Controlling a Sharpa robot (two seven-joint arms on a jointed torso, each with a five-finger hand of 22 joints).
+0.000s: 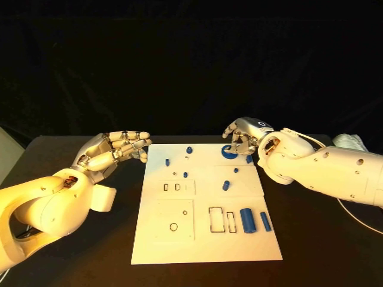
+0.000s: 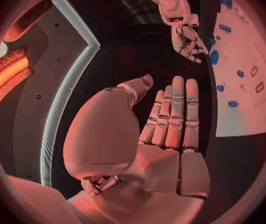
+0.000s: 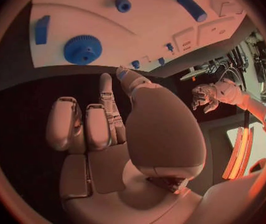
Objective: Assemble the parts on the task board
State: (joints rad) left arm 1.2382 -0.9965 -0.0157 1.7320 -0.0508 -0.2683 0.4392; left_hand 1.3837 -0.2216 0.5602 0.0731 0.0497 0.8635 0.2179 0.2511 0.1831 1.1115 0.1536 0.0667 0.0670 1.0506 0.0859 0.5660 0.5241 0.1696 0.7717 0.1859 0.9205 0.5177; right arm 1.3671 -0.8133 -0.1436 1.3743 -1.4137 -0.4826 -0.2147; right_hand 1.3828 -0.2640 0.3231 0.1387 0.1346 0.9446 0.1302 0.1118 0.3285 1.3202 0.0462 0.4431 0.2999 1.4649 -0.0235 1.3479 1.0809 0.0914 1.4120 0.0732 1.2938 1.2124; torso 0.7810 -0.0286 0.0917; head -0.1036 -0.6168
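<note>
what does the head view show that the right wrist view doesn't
Head view alone: the two blue cylinders lying on the near half of the task board, and the right hand seen from outside, hovering over the board's far right corner.

Right wrist view alone: the teeth of the blue gear plainly shown, and the right hand's palm with curled fingers holding nothing.

Both: the board's far end with the gear and small blue pegs, and the left hand, empty, off the board's left edge.
</note>
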